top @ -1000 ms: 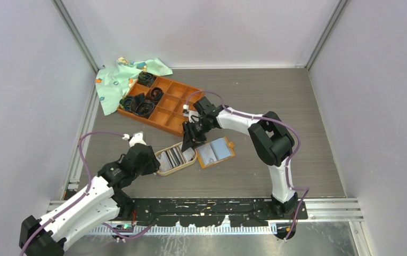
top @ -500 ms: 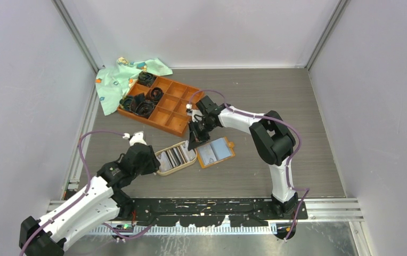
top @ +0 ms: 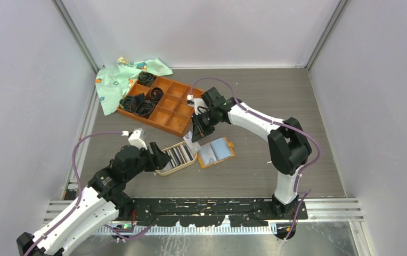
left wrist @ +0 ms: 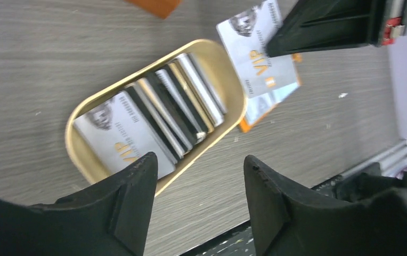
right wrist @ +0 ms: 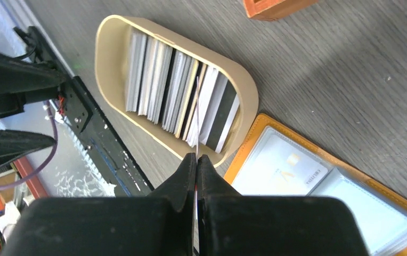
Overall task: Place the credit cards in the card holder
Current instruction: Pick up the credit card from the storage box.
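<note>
Grey bench (top: 254,101), centre frame: your right claw (right wrist: 196,157) pinches one credit card (left wrist: 257,58) edge-on, probably to slot into the card holder (top: 216,152); left claw (left wrist: 200,160) hangs spread above the dish (left wrist: 233,80).

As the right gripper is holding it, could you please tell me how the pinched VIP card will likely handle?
The card is probably stiff: it juts flat from the right gripper without drooping. Thin and glossy, it may slip or pivot in the pinch. Being light, it could skate off the smooth pockets of the card holder.
</note>
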### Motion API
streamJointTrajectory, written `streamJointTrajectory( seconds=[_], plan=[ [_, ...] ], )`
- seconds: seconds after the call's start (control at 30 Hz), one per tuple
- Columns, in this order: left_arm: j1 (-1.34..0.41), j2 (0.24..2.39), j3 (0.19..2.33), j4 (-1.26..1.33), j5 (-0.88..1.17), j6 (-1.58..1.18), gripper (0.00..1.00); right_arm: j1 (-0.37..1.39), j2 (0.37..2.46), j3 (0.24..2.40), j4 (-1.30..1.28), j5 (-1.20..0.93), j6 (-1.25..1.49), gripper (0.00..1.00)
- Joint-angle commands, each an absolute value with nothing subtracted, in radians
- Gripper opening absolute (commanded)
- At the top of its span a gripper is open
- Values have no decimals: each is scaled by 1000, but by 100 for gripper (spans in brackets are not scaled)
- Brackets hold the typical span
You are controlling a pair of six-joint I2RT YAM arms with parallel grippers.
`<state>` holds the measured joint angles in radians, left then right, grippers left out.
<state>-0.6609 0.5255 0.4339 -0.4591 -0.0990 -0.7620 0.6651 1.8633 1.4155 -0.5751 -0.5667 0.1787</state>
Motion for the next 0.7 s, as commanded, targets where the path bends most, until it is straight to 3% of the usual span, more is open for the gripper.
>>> streamJointTrajectory(
  seconds=[0.0, 0.13, 0.23, 0.47, 0.67],
  plan=[
    [-660, 494, 378, -197, 61, -744, 66, 623, 1787, 1436, -600, -690, 85, 1],
    [-660, 517, 303, 85, 141, -776, 84, 586, 1752, 1407, -606, -871, 23, 1],
    [-660, 562, 268, 255, 170, -791, 89, 563, 1714, 1376, -572, -978, 19, 1],
    [-660, 682, 227, 537, 207, -815, 85, 541, 1644, 1319, -460, -1114, 80, 1],
    [-660, 778, 228, 716, 227, -854, 70, 541, 1607, 1288, -384, -1178, 141, 1]
  ],
)
